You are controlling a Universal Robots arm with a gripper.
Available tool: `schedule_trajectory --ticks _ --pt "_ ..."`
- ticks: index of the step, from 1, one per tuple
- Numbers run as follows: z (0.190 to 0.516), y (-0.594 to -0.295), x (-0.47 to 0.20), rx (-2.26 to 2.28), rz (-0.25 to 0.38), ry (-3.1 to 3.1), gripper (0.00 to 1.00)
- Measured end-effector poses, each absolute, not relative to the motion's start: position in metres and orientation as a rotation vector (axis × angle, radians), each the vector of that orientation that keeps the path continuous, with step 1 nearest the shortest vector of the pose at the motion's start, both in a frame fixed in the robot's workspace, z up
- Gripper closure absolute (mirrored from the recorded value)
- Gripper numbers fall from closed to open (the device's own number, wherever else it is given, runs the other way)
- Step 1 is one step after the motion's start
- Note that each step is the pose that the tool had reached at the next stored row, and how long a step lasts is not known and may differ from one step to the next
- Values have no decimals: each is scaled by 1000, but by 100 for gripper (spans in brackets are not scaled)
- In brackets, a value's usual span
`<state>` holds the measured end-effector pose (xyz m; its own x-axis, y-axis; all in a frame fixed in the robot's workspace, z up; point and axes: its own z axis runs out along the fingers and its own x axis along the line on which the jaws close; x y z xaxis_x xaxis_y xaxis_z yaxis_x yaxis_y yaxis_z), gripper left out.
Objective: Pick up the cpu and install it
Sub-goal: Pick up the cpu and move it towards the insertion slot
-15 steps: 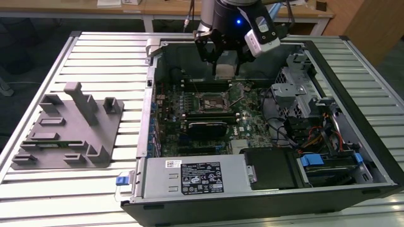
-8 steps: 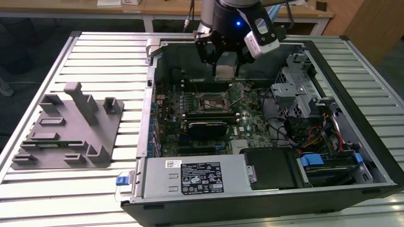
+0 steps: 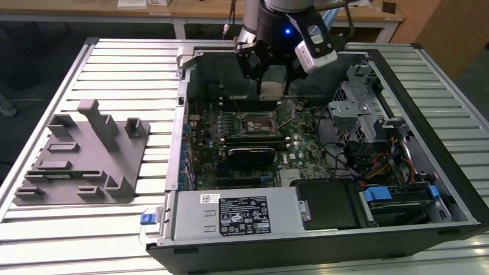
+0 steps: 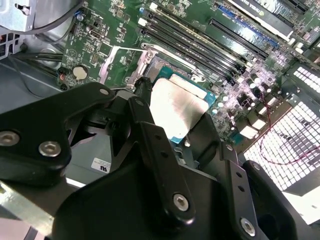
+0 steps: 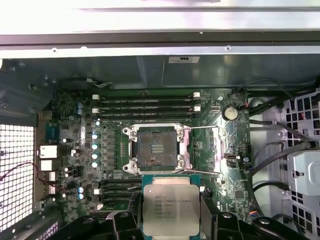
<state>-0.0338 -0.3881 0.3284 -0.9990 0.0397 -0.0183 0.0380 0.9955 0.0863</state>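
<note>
One robot arm reaches down into an open computer case [image 3: 306, 252] lying on a slatted metal table [image 3: 122, 63]. Its gripper [image 5: 171, 222] is clamped on the cpu [image 5: 171, 206], a flat silvery square pinched by its edges between two black fingers [image 5: 131, 220]. In the first wrist view the cpu hangs above the green motherboard [image 5: 75, 145], just beside the socket [image 5: 154, 148], not over its middle. The socket is uncovered, its dark contact bed bare and its metal frame swung open to one side. Memory slots [image 5: 145, 102] flank the socket on two sides. A grey plastic fixture [image 3: 84, 154] sits on the table at the exterior view's left, well apart from the case.
</note>
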Motion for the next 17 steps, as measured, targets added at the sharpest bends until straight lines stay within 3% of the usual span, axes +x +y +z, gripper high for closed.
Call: schedule_trajectory --ticks 17 --pt "318 -388 -34 60 105 3119 45"
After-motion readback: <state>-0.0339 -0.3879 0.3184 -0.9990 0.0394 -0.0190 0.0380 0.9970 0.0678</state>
